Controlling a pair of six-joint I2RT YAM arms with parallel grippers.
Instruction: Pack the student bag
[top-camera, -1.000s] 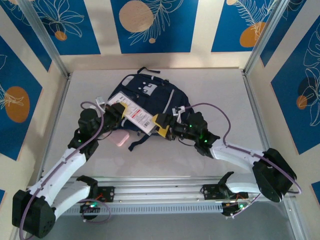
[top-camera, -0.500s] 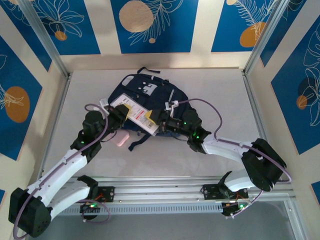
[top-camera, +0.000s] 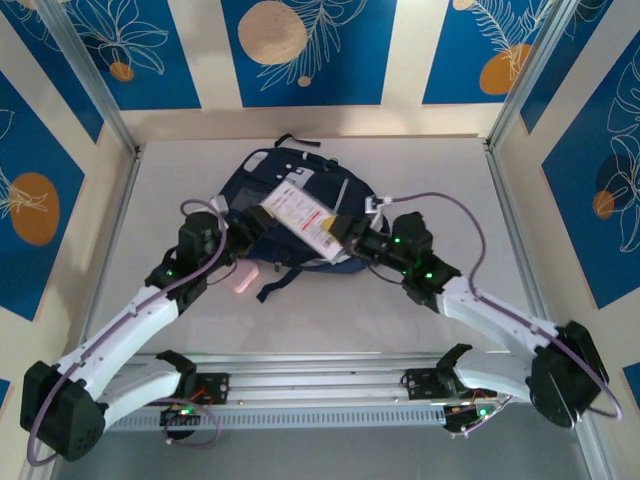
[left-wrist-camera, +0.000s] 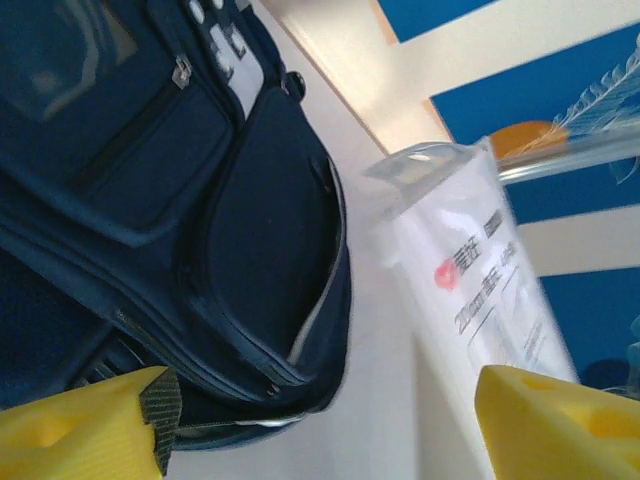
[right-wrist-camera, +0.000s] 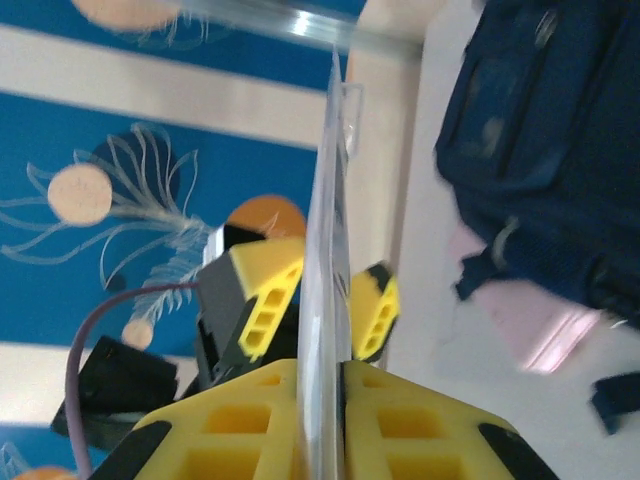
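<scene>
The student bag (top-camera: 262, 172) lies flat at the far middle of the worktop (top-camera: 440, 180). The flat clear packet (top-camera: 301, 215) hangs above the bag's middle. The right claw (top-camera: 345, 232) is clamped on the packet's edge, and the left claw (top-camera: 247, 228), now spread wide, has let go. Setting the packet down likely comes next.

Part of student bag (top-camera: 262, 172) under packet (top-camera: 300, 215)
</scene>
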